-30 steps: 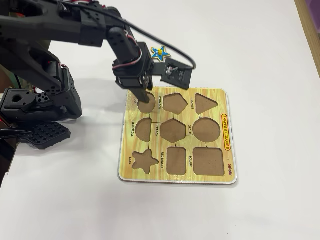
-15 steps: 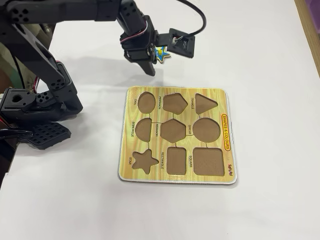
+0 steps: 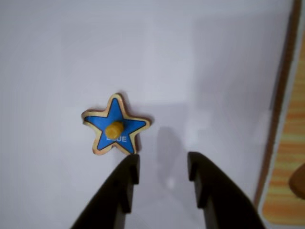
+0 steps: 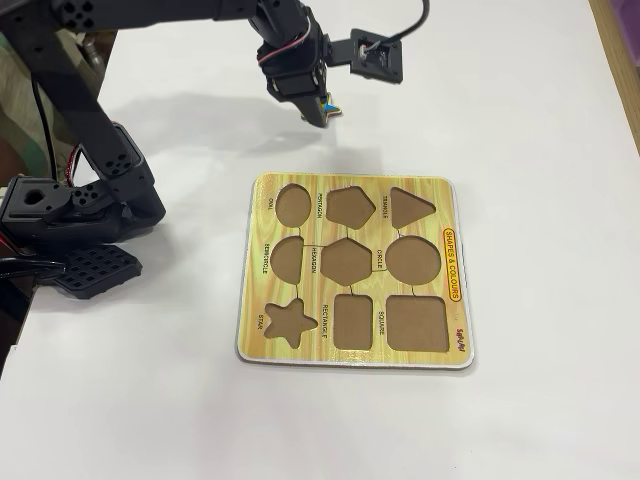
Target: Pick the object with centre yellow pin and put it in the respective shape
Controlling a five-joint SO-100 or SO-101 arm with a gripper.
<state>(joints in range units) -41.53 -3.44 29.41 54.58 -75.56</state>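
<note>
The object with centre yellow pin, a blue star with a pale edge, lies flat on the white table. In the wrist view it sits up and to the left of my gripper, which is open with only bare table between its dark fingers. In the fixed view the gripper hangs beyond the board's far edge and hides most of the star. The star-shaped recess, the respective shape, is at the near left corner of the yellow board and has nothing in it.
The board's other recesses, oval, pentagon and several more, hold nothing. The board's edge shows at the right of the wrist view. The arm's black base stands at the left. A wooden strip runs along the table's right side.
The gripper has risen from over the board's oval recess and swung away to the far side. It now hangs over the star and covers most of it in the fixed view.
</note>
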